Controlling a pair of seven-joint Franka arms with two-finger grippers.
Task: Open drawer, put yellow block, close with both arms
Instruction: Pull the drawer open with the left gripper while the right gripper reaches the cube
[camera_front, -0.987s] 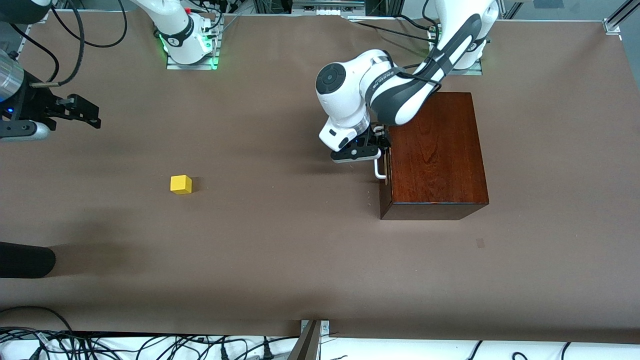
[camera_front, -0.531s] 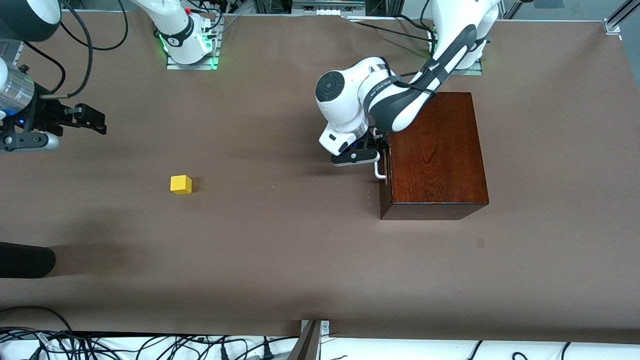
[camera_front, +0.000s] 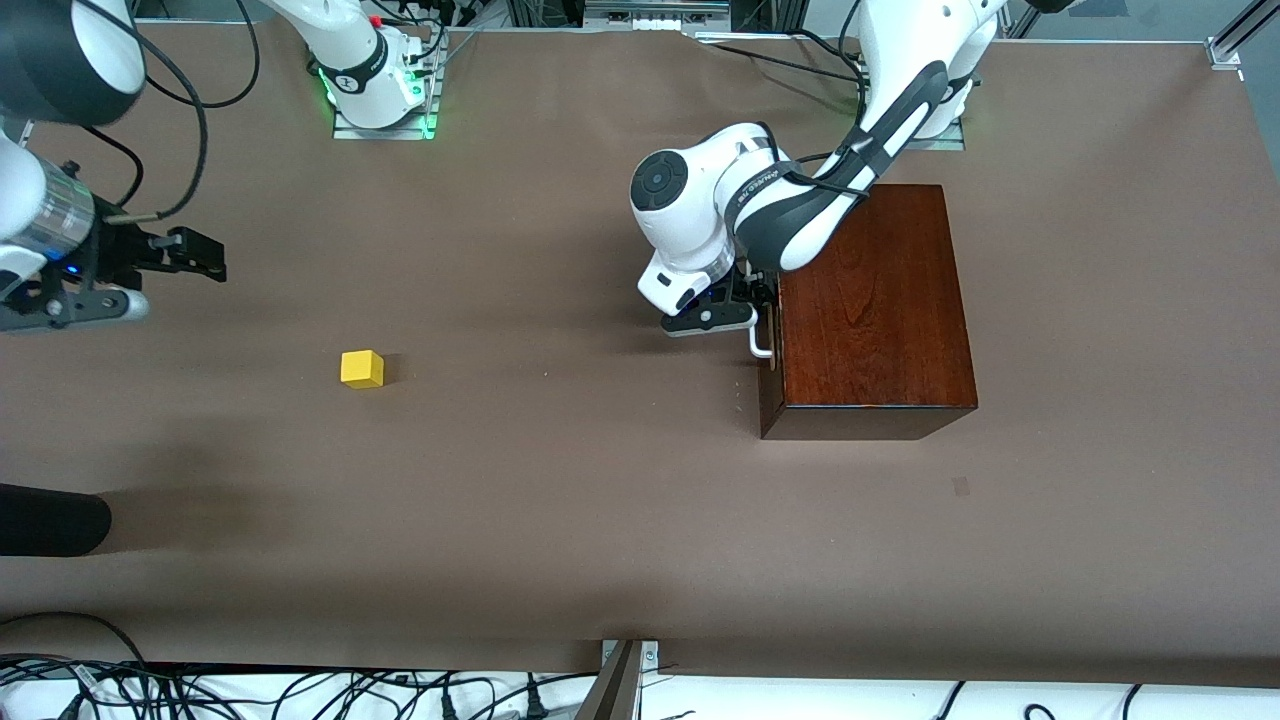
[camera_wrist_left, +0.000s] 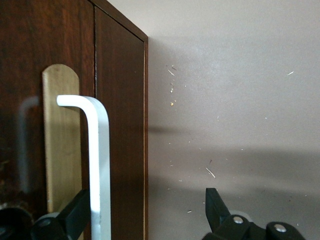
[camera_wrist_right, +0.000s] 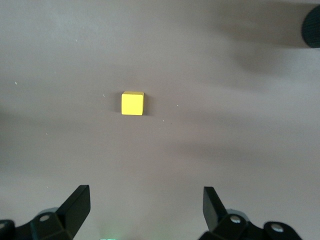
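Two grippers, both spread: left gripper (camera_wrist_left: 145, 215) straddles the closed drawer's (camera_wrist_left: 120, 125) stiff, slick white handle (camera_wrist_left: 97, 165), the evident hold; right gripper (camera_wrist_right: 145, 212) hovers near the light, rigid yellow block (camera_front: 361, 368), well apart from the drawer.

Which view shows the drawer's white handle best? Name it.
Left wrist view: the white handle stands large at the left of the frame, with the open left claw around it. The front view shows only its tip beside the claw. The right wrist view shows none.

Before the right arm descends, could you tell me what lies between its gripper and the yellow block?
Nothing: the right wrist view shows only bare brown table between the right gripper and the yellow block.
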